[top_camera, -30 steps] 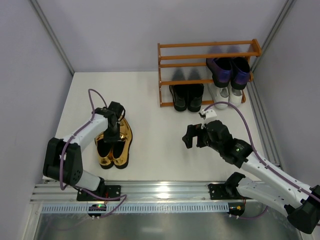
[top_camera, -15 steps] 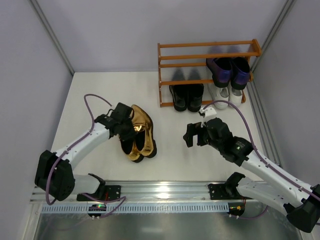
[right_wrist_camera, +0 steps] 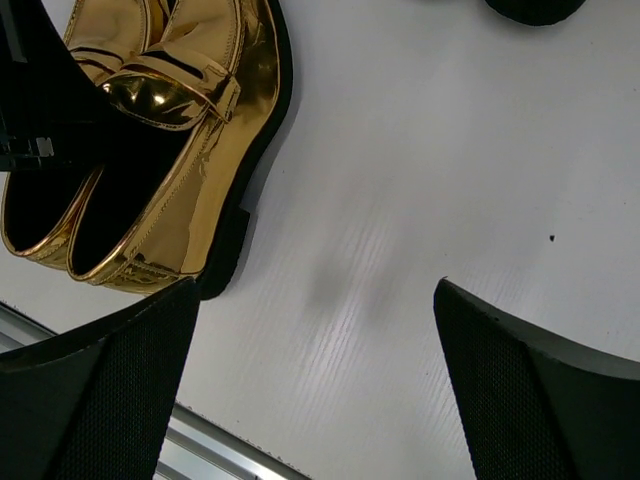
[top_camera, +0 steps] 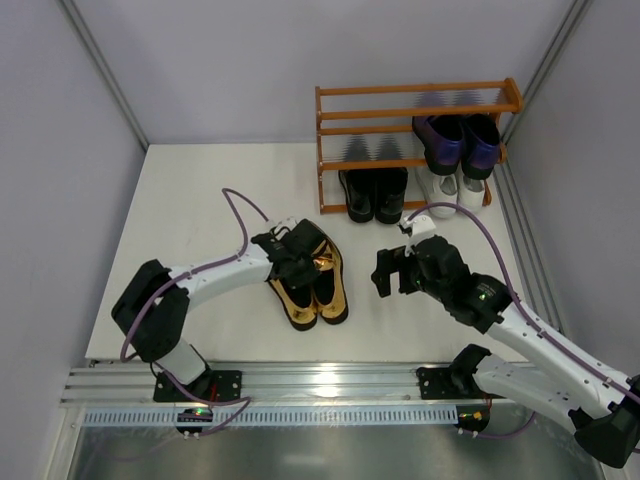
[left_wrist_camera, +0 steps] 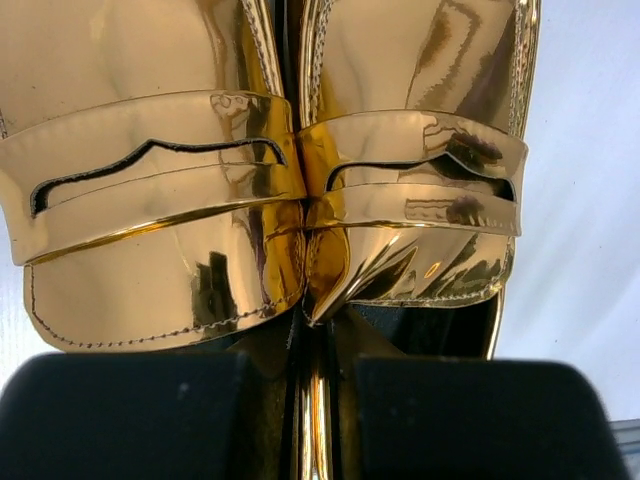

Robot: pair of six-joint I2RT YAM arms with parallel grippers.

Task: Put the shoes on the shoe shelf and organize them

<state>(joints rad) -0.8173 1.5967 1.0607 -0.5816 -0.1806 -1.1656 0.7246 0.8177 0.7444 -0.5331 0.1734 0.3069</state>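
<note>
My left gripper [top_camera: 293, 262] is shut on the inner walls of both gold loafers [top_camera: 311, 275], pinching the pair together; they fill the left wrist view [left_wrist_camera: 270, 160] and also show in the right wrist view [right_wrist_camera: 150, 130]. The pair is at the table's front middle. My right gripper [top_camera: 385, 272] is open and empty, just right of the gold pair, over bare table [right_wrist_camera: 330, 300]. The orange-brown shoe shelf [top_camera: 415, 100] stands at the back. Purple loafers [top_camera: 458, 140] sit on its lower tier at the right. Black loafers [top_camera: 374, 192] and white sneakers [top_camera: 452, 192] stand under it on the table.
Grey walls close in the left, back and right. A metal rail [top_camera: 320, 385] runs along the near edge by the arm bases. The shelf's top tier [top_camera: 420, 98] holds nothing.
My left gripper has carried the gold pair from the front left toward the middle of the table. The right arm has barely moved.
</note>
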